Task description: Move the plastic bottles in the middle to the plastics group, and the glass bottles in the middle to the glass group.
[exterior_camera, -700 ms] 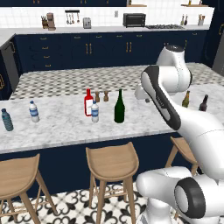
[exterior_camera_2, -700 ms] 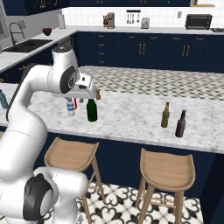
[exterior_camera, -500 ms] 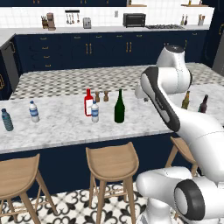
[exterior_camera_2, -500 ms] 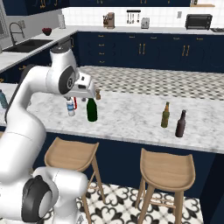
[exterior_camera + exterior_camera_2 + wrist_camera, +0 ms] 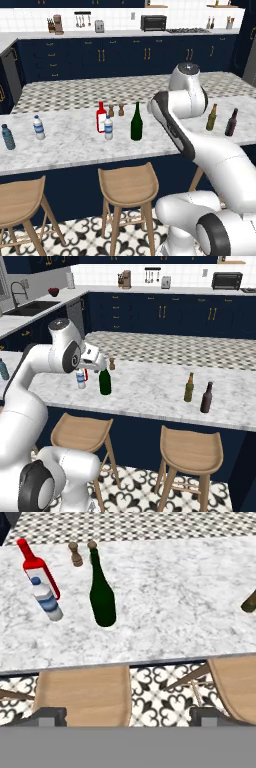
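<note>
Claw (image 5: pixel 128 714) open and empty, above counter edge near green wine bottle (image 5: pixel 102 592).

Brown bottle (image 5: pixel 249 602) cut by edge

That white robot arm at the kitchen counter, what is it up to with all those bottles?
It is sorting bottles, and nothing is in its grasp yet. The gripper is open and empty, hanging over the stools short of the counter. In the middle stand the green wine bottle, the red bottle and the small water bottle, with two brown shakers behind. Two plastic bottles wait at the left end, two slim glass bottles at the right.
</note>
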